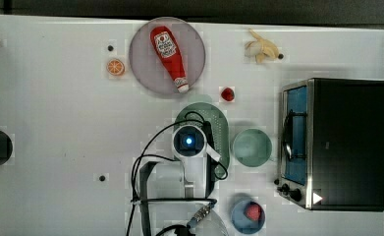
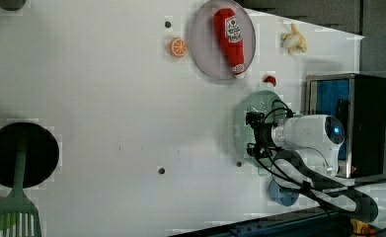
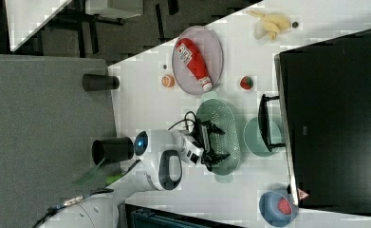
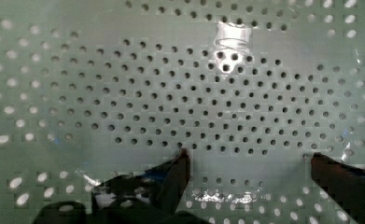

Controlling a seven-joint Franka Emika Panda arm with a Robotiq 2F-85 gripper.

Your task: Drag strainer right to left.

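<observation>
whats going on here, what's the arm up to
A single robot arm has its gripper down inside the pale green strainer, fingers spread apart over the perforated floor, gripping nothing. The strainer sits on the white table, between the grey plate holding a ketchup bottle and the green cup in the top view. It is dragging the strainer along.

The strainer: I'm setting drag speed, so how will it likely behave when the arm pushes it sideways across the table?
The strainer looks like thin perforated plastic, so probably light and quick to slide on the smooth white table. With the open gripper inside its bowl, it may pivot rather than track straight. Its broad oval base makes tipping seem unlikely.
</observation>
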